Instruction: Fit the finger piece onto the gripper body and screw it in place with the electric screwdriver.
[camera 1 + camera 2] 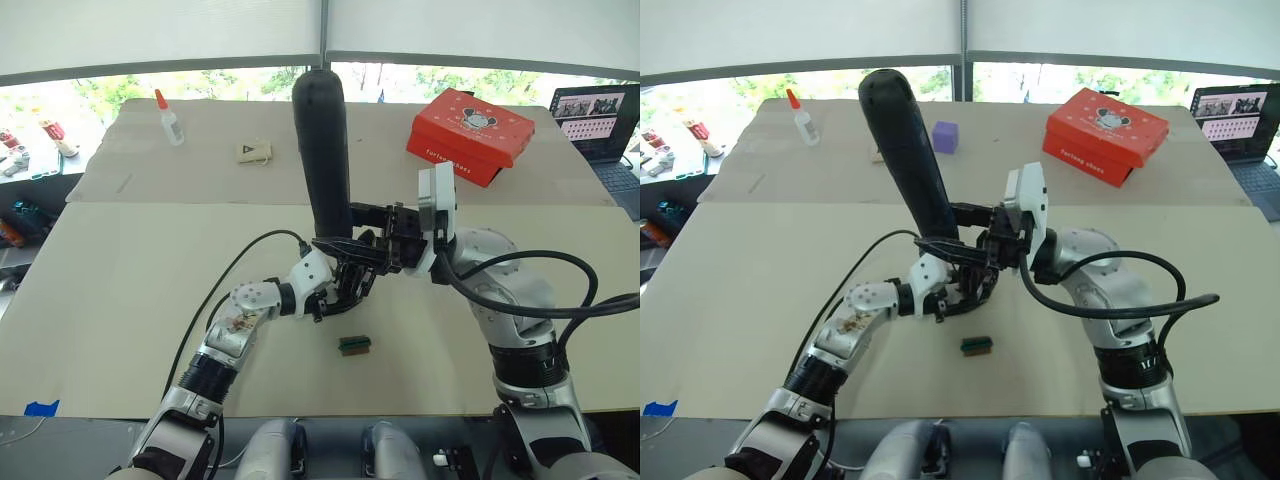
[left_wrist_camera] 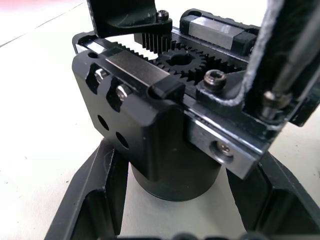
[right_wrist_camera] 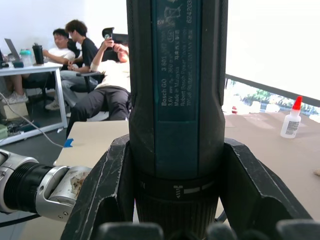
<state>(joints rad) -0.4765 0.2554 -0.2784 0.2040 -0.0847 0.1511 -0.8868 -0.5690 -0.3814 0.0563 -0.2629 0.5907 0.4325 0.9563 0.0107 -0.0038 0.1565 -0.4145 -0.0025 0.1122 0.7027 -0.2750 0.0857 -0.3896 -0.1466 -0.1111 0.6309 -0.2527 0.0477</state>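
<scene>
The screwdriver (image 1: 322, 150) hides the purple block in the left eye view; its top is cut off in the right wrist view. The laptop (image 1: 598, 118) is cropped.

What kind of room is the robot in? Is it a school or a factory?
Probably neither: it looks like a robotics lab or workshop office. People sit at a desk in the background, a laptop sits open beside the cardboard-covered table, and big windows run behind it.

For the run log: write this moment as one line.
left hand: shut on gripper body | right hand: shut on electric screwdriver, bit at gripper body | stage: screwing
</scene>
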